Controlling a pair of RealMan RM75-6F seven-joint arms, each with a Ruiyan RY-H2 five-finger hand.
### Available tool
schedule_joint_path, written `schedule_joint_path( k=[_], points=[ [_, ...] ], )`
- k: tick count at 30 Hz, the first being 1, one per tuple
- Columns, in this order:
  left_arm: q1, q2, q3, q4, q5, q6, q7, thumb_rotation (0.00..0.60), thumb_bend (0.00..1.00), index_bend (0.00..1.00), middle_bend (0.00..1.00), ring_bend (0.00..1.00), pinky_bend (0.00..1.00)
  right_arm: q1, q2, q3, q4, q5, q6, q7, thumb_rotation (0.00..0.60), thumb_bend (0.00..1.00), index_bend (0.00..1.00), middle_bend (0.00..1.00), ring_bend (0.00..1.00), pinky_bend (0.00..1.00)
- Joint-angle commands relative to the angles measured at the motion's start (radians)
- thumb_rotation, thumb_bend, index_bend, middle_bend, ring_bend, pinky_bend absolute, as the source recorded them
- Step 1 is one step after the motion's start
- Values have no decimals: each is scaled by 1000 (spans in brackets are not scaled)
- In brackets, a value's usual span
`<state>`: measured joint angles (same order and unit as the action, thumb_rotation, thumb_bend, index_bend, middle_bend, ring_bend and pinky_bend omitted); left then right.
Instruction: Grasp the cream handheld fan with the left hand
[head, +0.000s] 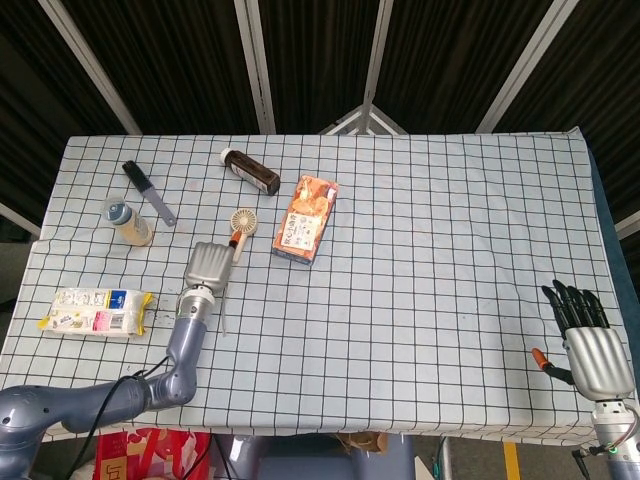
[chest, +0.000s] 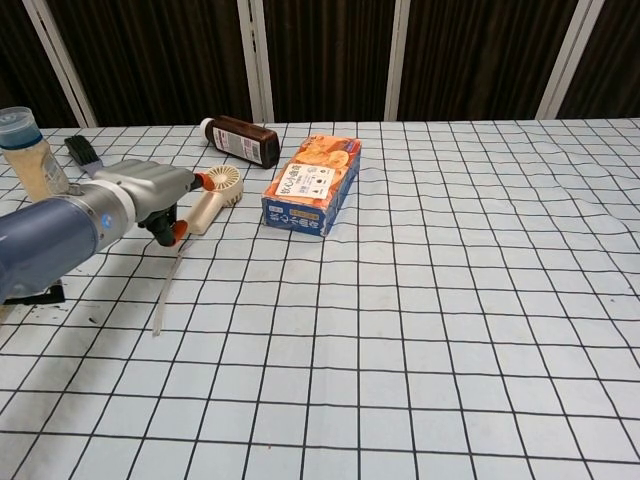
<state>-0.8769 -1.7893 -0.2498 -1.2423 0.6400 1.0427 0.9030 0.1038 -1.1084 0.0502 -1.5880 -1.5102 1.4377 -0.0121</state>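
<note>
Checked surface (head: 420, 300): my left hand (head: 206, 267) beside fan (head: 240, 226) handle, fingers' state unclear. Right hand (head: 590, 345) idle, fingers released. Next: close around handle.

Even bright overhead light, soft faint shadows, both views sharp, dark backdrop, no glare.

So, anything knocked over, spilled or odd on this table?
Nothing spilled or damaged. The brown bottle and the orange box lie flat; the cream fan lies on its side beside the left hand.
</note>
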Motion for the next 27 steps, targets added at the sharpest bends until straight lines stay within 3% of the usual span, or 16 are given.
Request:
schedule_joint_path(
  k=[1, 27],
  points=[
    [1, 1, 3, 4, 5, 1, -6, 600, 760, 105, 899, 774, 762, 0, 0, 0, 0, 0, 0, 0, 600, 279, 0, 0, 0, 0],
    [4, -22, 42, 48, -41, -33, 8, 600, 771, 163, 900, 774, 762, 0, 1, -1, -1, -1, 1, 2, 600, 279, 0, 0, 0, 0]
  ],
)
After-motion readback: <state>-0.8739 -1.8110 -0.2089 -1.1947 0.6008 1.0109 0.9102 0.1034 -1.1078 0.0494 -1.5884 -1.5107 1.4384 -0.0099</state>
